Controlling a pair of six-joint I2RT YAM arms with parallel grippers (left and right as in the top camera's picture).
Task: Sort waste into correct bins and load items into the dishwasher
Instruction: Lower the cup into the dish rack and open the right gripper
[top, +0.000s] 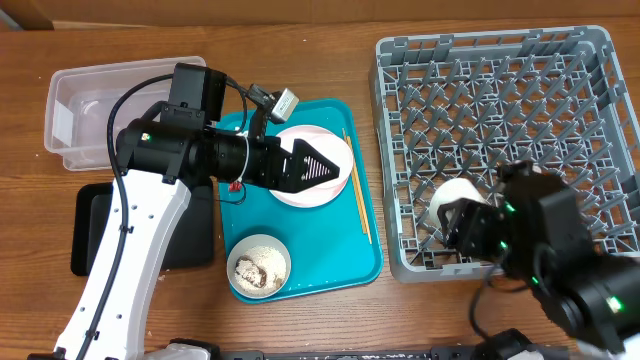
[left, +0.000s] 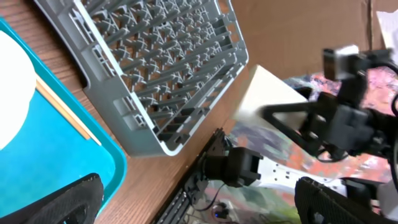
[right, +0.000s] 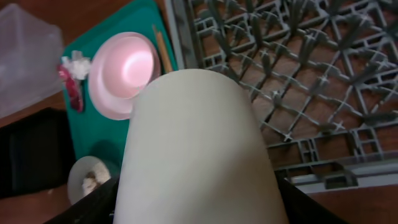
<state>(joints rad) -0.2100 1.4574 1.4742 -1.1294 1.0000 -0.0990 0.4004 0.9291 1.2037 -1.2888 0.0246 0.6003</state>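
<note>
White cup between right hand's fingers (over grey rack's corner)

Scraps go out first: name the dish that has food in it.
The off-white bowl at the teal tray's near corner: rice and a brown lump lie inside. The pink bowl on the plate looks empty. The white cup's inside is hidden.

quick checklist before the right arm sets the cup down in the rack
1. Cup held in right gripper: ok.
2. Cup above rack: ok, over its near left corner.
3. Spot right under cup free: cannot tell, hidden.
4. Rack cells in view empty: ok.
5. Left gripper open and away from rack: ok, it hangs over the plate.
</note>
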